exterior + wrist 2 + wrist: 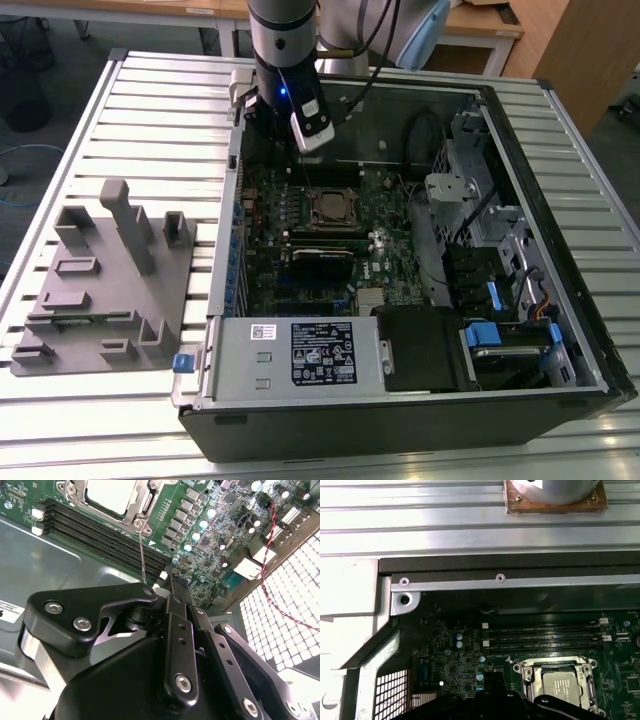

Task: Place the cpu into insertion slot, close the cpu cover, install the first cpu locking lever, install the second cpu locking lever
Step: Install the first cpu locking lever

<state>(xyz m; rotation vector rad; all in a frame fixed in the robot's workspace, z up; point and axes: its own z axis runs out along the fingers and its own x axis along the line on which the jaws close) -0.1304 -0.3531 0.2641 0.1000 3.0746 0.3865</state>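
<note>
Table: you have a slatted metal table under everything, with wooden desks behind it.
Exterior view's left: a grey moulded fixture lies on the slats, well apart from the board.
Case: the open computer case lies on its side beside the fixture, with its power supply along the near edge.
Arm: the arm hangs over the case's far corner.
Gripper: the gripper is above the green board near the memory slots. You cannot tell how far it is open or whether it grips anything.
Cpu: the cpu sits in the insertion slot mid-board, and the cpu cover lies flat around it.
In the way: a black card lies just beside the socket, and drive bays and cables crowd the exterior view's right.
Second wrist view: a thin wire lever rises from the cover's corner and ends right by the gripper. A red-and-black wire crosses the perforated panel.
First wrist view: you see the case rim and, beyond it, a round metal base on a brown plate.
</note>
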